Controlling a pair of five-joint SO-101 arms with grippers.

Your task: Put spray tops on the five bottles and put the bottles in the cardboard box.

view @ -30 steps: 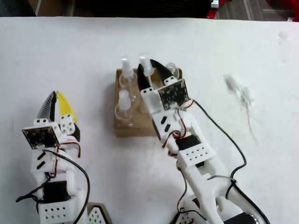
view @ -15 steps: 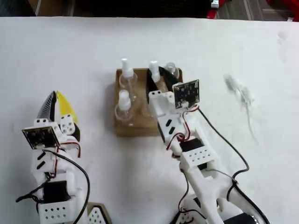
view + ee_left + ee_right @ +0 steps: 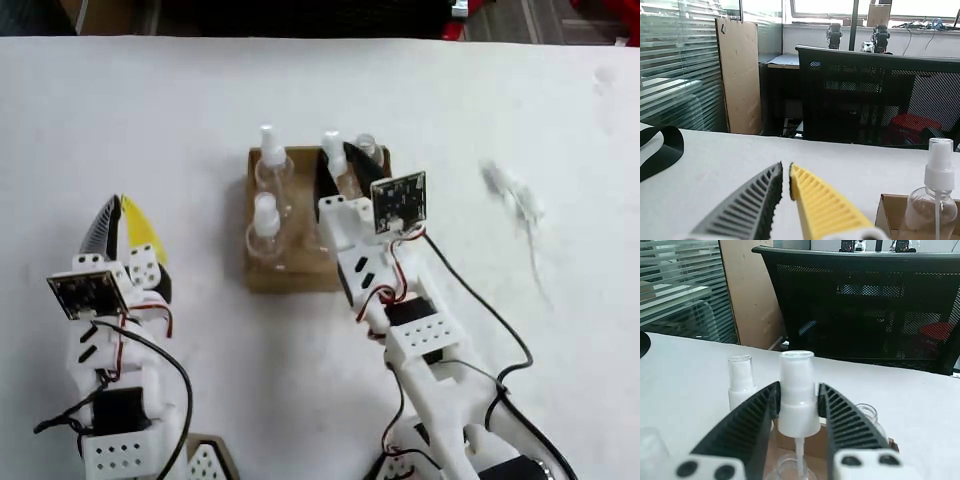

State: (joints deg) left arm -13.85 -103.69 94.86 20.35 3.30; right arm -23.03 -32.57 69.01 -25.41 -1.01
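The cardboard box (image 3: 290, 278) lies at the table's middle. Two clear bottles with white spray tops (image 3: 270, 150) (image 3: 265, 215) stand in its left half, and an open-necked bottle (image 3: 367, 148) stands at its far right corner. My right gripper (image 3: 338, 158) (image 3: 797, 387) is over the box, shut on a white spray top (image 3: 796, 410) whose tube hangs down into a bottle (image 3: 790, 471) below. My left gripper (image 3: 120, 215) (image 3: 785, 172) sits left of the box, shut and empty, and its wrist view shows a capped bottle (image 3: 935, 200) in the box corner (image 3: 887, 215).
White spray tops lie on the table to the right of the box. A cardboard scrap (image 3: 205, 455) lies at the near edge between the arms. A black strap (image 3: 660, 150) lies on the table off to one side. A black mesh chair (image 3: 875, 95) stands beyond the far edge.
The right gripper has carried the spray top to the right over the box and turned its wrist. It has kept still for the last half second. The left arm has not moved.
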